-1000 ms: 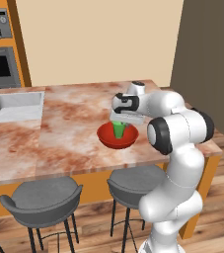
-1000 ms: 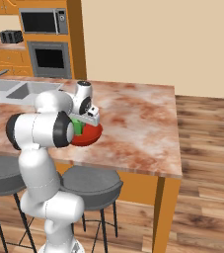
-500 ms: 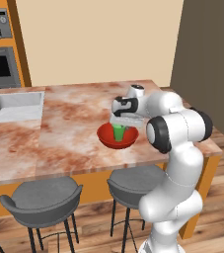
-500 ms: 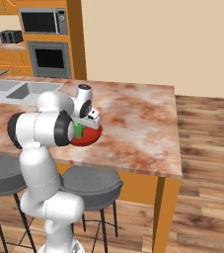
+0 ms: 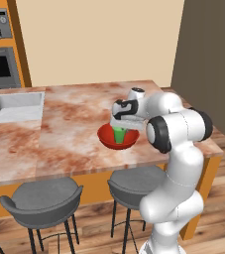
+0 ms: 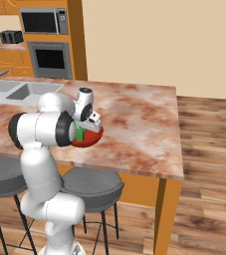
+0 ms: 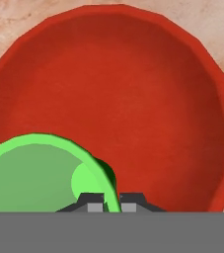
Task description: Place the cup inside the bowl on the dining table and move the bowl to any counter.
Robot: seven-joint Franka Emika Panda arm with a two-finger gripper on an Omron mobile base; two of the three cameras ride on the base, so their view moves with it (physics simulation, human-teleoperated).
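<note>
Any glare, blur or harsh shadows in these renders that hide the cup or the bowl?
Left base view: even, flat light, sharp; the green cup reads clearly in the red bowl, partly covered by the gripper. Right base view: sharp too, but the arm hides most of the bowl. Hand view: crisp, no glare; the bowl's inside is evenly shaded, its rim faceted; the cup is cropped at the lower left.

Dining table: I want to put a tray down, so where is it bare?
The dining table has bare top between the sink and the bowl, and on the far side toward the wall. It is crowded where the gripper pinches the cup rim over the bowl.
</note>
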